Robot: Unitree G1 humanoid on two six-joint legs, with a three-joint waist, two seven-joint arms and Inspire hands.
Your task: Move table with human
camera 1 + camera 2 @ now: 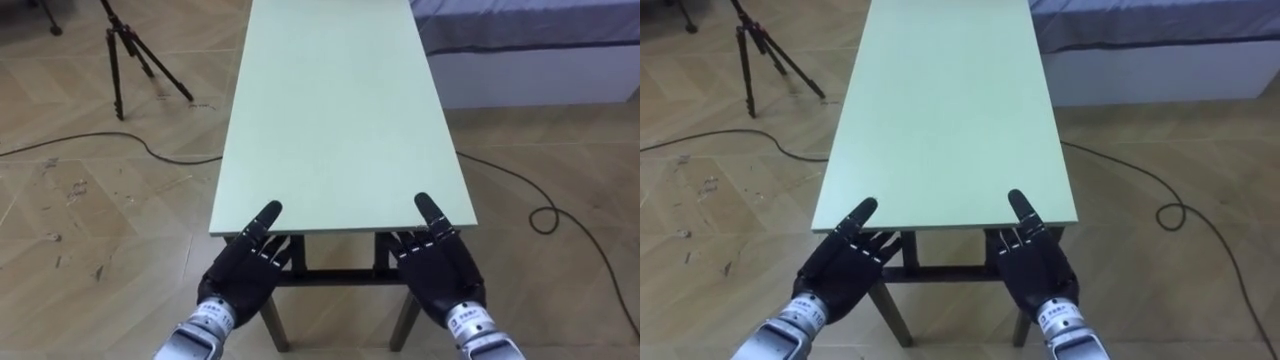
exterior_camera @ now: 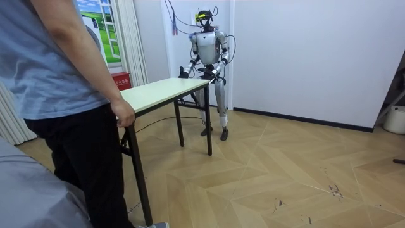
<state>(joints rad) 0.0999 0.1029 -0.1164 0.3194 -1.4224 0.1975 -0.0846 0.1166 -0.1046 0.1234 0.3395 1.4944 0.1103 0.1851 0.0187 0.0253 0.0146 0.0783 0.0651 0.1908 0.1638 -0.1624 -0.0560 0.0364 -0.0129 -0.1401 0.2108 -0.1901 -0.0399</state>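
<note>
Table (image 1: 330,110), pale green rectangular top on dark legs, lengthwise toward 12 o'clock. Left hand (image 1: 248,265) at 7 and right hand (image 1: 435,262) at 5, both reaching under near short edge; clenched or released impossible to judge. Person's hand (image 2: 124,114) on far end.

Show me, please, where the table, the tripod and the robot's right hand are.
Table (image 1: 330,110): left eye view, bare middle of its top.
Tripod (image 1: 116,70): left eye view, on one leg.
Right hand (image 1: 437,268): left eye view, middle of the hand.
</note>
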